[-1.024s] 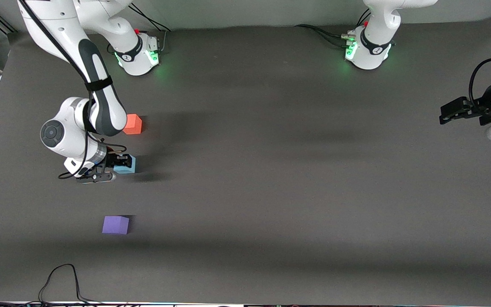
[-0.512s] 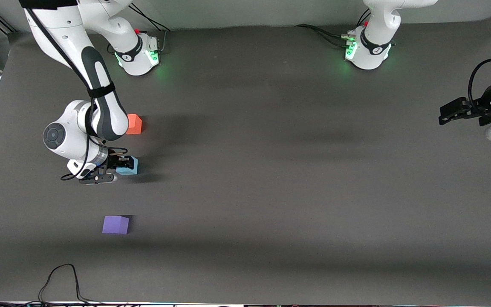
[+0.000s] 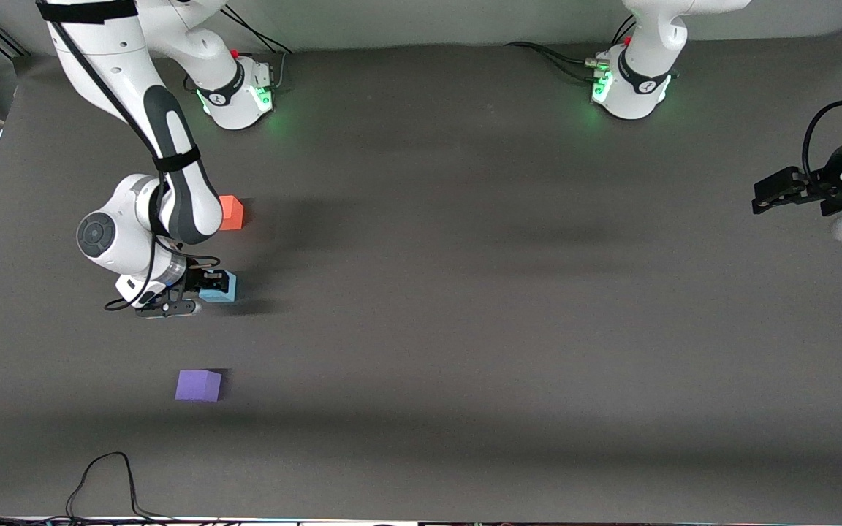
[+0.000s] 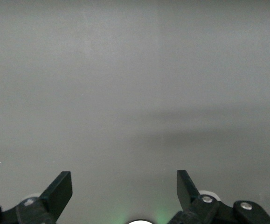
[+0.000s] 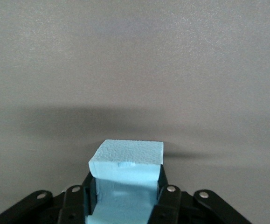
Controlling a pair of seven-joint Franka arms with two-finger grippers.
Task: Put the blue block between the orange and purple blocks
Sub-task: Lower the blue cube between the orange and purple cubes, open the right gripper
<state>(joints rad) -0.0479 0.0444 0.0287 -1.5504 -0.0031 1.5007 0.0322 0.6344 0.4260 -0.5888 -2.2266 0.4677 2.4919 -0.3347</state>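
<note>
Sitting inside right end effector [image 3: 210, 283]: blue block [image 3: 219, 291]

The front view looks down from high across the table [image 3: 465, 292], facing both robot bases. Each wrist view looks from close above along its own fingers to the grey table surface. The right wrist view and the front view share the blue block [image 5: 128, 175].

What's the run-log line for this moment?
right end effector: shut on blue block | orange block, purple block: apart on table | left end effector: open, waiting
</note>
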